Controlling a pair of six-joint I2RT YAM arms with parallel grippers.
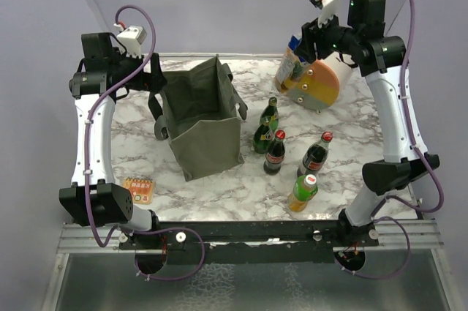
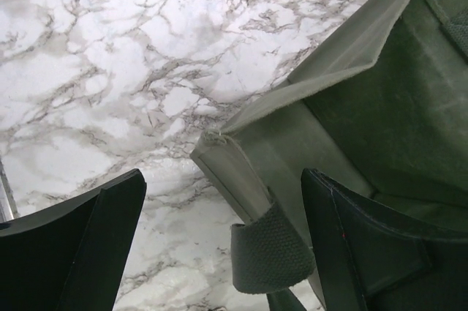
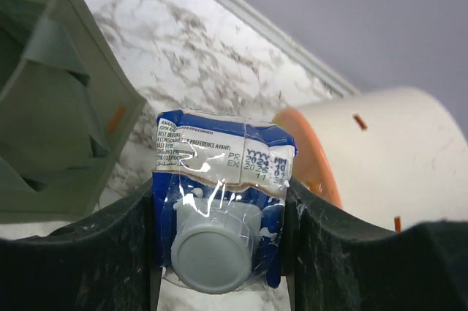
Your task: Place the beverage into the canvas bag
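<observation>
Right fingers (image 3: 351, 267) are clenched on the beverage (image 3: 219, 201), a blue-and-white wrapped container with a grey screw cap, pinched from both sides. It's held off the marble surface (image 1: 219, 186) at the far right, just beside the cream-and-orange cylinder (image 1: 325, 85) and not in the bag.

The canvas bag (image 1: 201, 117) is olive green and stands upright left of centre with its mouth open.

Left fingers (image 2: 80, 252) are spread wide and grip nothing. They straddle the bag's left rim corner and a handle loop (image 2: 270, 256); can't tell if they touch the fabric.

Between the bag and the right arm:
- two green glass bottles (image 1: 267, 126)
- two red-capped cola bottles (image 1: 276, 151)
- one green-labelled bottle of orange drink (image 1: 302, 192)

A small orange packet (image 1: 139, 188) lies near the left arm's base.
</observation>
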